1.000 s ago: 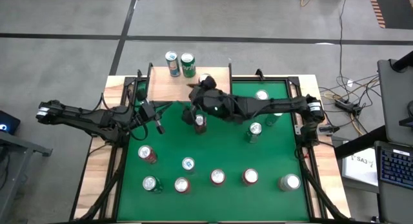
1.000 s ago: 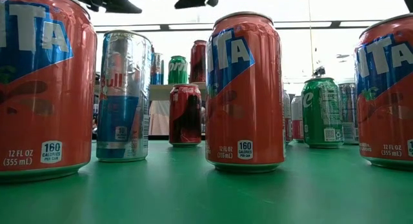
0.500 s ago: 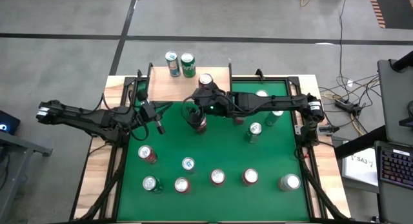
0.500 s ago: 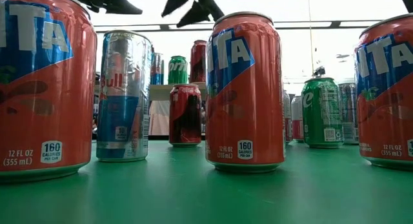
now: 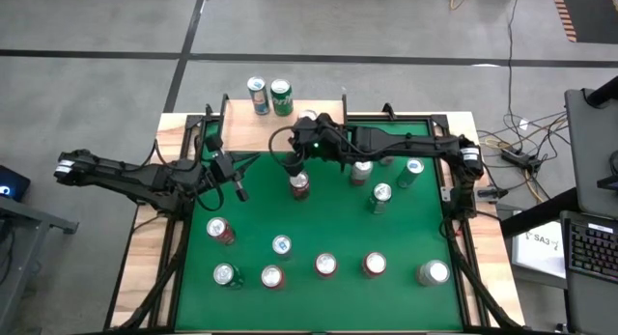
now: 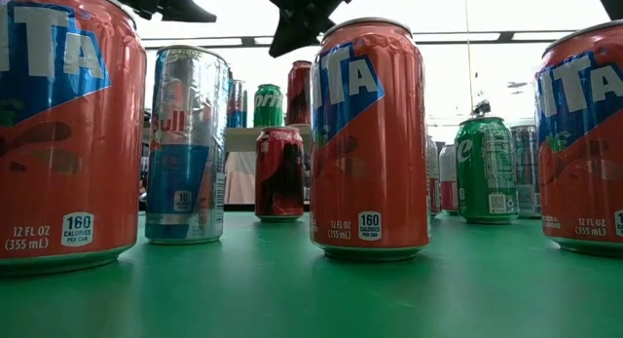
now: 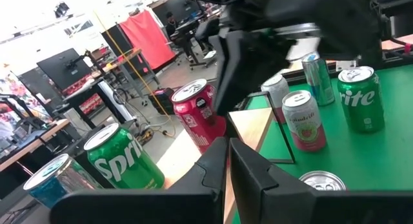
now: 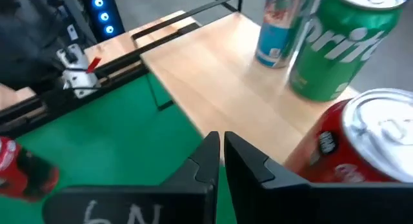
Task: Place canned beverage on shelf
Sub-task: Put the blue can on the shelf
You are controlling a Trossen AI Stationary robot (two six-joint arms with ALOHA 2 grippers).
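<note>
One camera looks straight down on the whole table (image 5: 338, 229); another sits at table height, close behind cans. Both wrist cameras face the shelf (image 8: 213, 75).

A workshop or lab is indicated: monitors (image 7: 74, 61) on benches, a concrete floor (image 5: 97, 26), and loose cables (image 5: 517, 142) at the frame's right.

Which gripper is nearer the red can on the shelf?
Right. The right gripper, shut and empty, hangs just beside the red can at the shelf edge; the left gripper waits farther off over the table.
</note>
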